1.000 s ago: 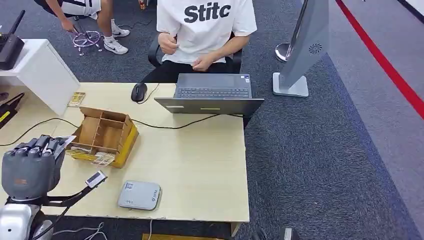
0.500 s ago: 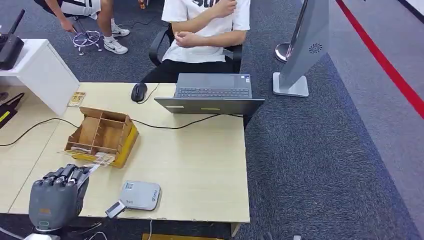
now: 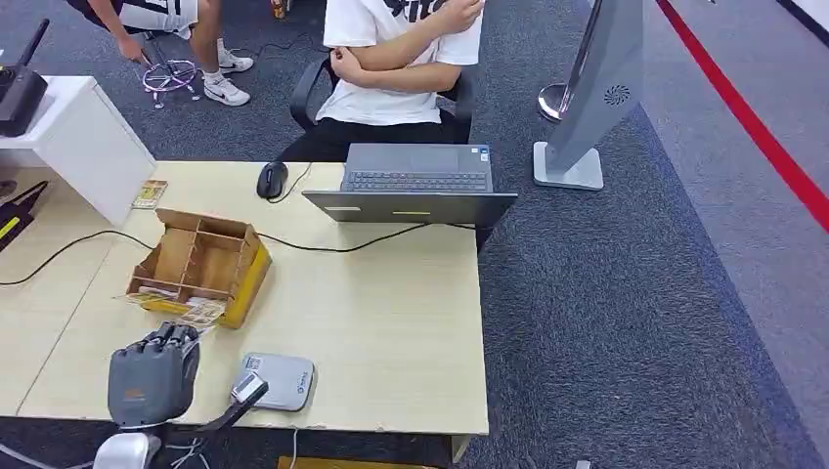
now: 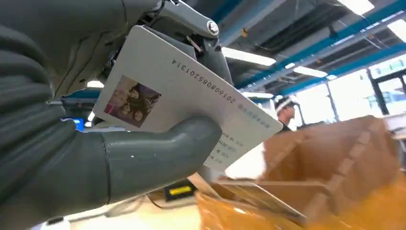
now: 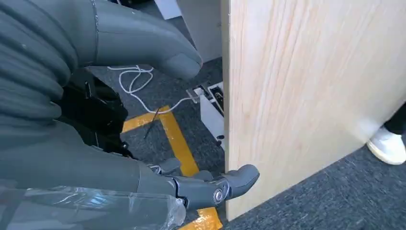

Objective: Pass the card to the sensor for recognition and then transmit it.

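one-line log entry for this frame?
left hand: holds card | card: near sensor, not over it | right hand: empty, beside table

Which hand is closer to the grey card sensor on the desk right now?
Left. The left hand, holding the card, is over the desk just beside the sensor. The right hand hangs below the tabletop beside the desk's wooden side panel.

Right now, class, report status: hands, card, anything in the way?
Left hand holds card, beside grey sensor. Right hand open, below table. Wooden box close ahead.
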Action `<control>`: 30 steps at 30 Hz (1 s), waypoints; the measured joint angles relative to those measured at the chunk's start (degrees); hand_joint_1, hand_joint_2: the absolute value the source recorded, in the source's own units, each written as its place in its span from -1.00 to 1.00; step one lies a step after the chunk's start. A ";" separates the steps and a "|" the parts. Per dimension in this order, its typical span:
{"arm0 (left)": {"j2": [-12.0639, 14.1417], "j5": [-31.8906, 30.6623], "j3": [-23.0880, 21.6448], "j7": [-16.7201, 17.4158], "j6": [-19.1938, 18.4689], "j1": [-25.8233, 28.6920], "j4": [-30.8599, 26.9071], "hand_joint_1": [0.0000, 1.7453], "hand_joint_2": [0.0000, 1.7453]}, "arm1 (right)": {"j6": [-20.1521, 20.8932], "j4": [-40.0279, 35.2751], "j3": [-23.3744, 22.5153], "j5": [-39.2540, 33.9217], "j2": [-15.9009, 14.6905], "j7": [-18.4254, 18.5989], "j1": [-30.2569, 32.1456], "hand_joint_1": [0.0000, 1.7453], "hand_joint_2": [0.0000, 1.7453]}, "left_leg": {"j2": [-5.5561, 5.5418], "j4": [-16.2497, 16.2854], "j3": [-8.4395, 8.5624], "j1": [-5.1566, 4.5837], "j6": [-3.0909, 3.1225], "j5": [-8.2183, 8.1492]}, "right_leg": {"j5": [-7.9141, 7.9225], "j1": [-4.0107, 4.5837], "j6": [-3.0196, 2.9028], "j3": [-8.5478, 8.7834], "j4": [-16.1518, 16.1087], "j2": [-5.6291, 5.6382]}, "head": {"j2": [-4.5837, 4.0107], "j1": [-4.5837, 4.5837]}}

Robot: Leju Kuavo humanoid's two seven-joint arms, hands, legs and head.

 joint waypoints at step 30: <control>2.53 0.00 -29.74 13.08 -1.99 -20.13 28.80 1.00 1.00 | -0.48 0.09 2.71 1.62 0.09 2.23 -1.70 -1.00 1.00 | -0.07 0.03 -0.03 -0.08 0.11 0.07 | 0.05 -0.05 0.05 0.03 0.00 -0.10 | 0.00 0.00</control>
